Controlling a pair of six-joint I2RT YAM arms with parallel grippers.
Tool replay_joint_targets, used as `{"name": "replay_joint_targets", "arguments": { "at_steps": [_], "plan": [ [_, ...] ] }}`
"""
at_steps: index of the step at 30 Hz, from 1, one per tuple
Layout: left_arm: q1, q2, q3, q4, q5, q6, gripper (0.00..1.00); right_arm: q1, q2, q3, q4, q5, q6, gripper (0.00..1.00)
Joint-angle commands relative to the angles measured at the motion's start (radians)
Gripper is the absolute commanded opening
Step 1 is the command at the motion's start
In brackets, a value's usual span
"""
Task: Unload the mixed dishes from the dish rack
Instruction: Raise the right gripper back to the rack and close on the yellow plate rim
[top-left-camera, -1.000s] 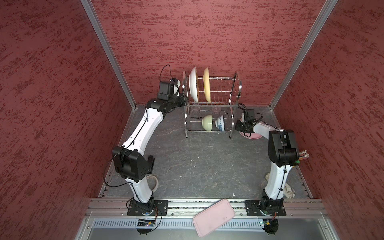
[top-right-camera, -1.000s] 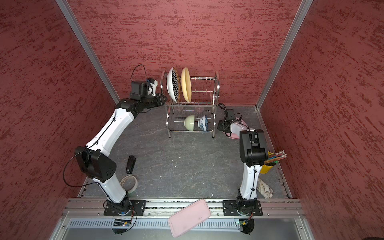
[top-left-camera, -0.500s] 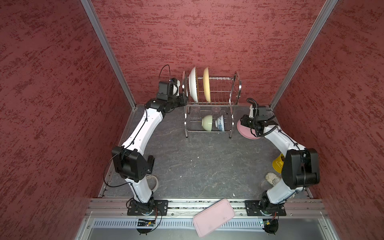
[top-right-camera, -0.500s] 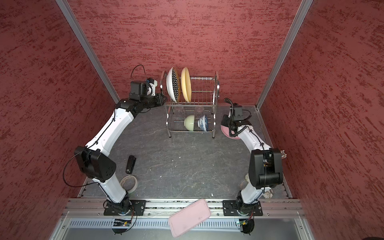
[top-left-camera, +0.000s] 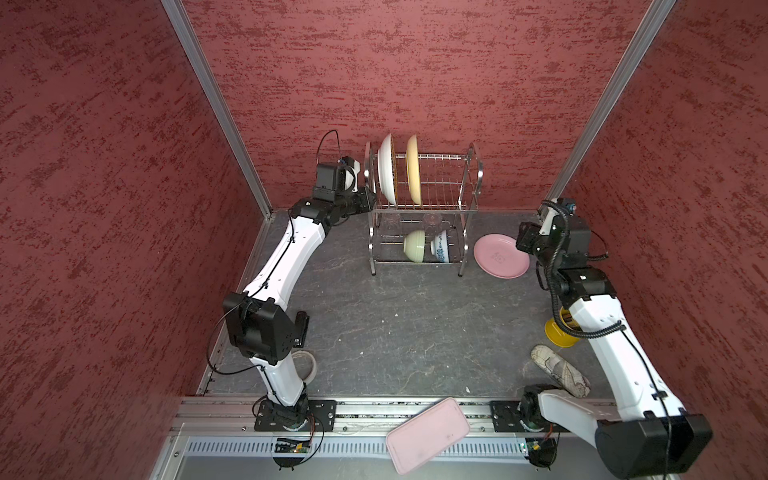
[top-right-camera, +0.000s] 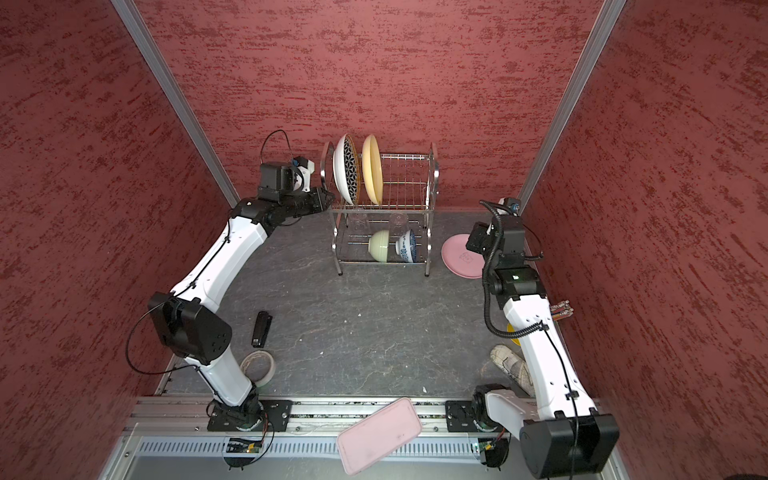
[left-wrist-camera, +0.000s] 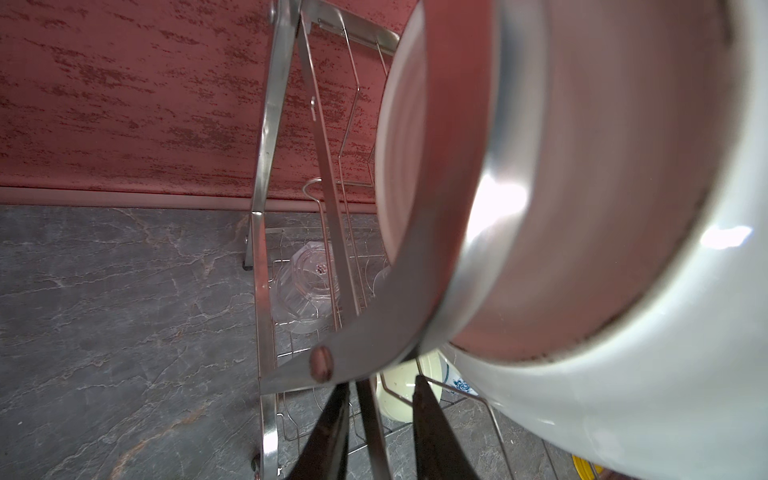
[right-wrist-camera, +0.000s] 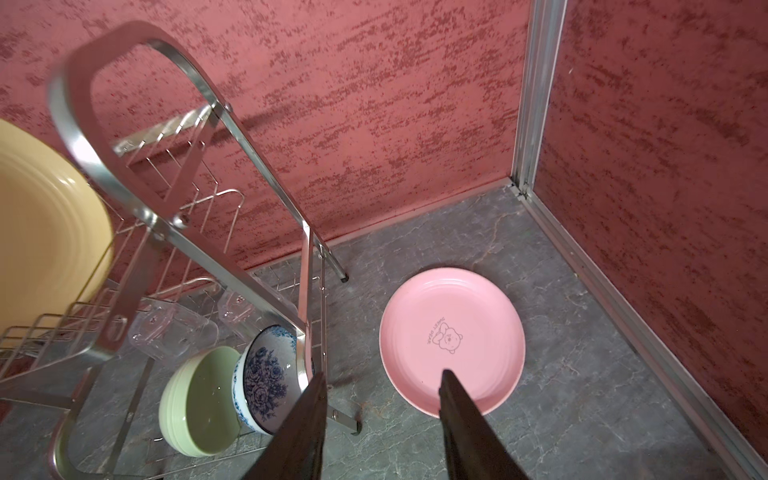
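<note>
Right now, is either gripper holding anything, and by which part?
Right gripper: nothing, jaws open near the pink plate. Left gripper: jaws straddle a strut of the dish rack beside the black-and-white plate; a grip cannot be told.

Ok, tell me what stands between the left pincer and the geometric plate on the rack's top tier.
The dish rack's rounded steel side frame does: in the left wrist view its band crosses in front of the geometric plate's white underside, and a frame strut shows between the left pincer's open fingers. Nothing else visible intervenes.
</note>
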Motion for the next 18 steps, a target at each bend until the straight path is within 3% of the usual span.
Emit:
{"name": "replay_joint_targets", "arguments": {
  "at_steps": [1,4,9,18],
  "plan": [
    [0.019,0.004,-0.033,-0.051,-0.029,0.007,0.27,0.001,-0.041,0.067,-0.036,-0.083,0.019,0.45],
    [0.018,0.005,-0.036,-0.054,-0.031,0.007,0.27,0.018,-0.07,0.089,-0.004,-0.183,0.05,0.45],
    [0.016,0.008,-0.036,-0.056,-0.028,0.004,0.27,0.108,-0.066,0.147,0.012,-0.215,0.062,0.45],
    [0.016,0.021,-0.03,-0.058,-0.029,0.009,0.27,0.444,0.096,0.323,0.007,-0.078,-0.024,0.46]
  ]
}}
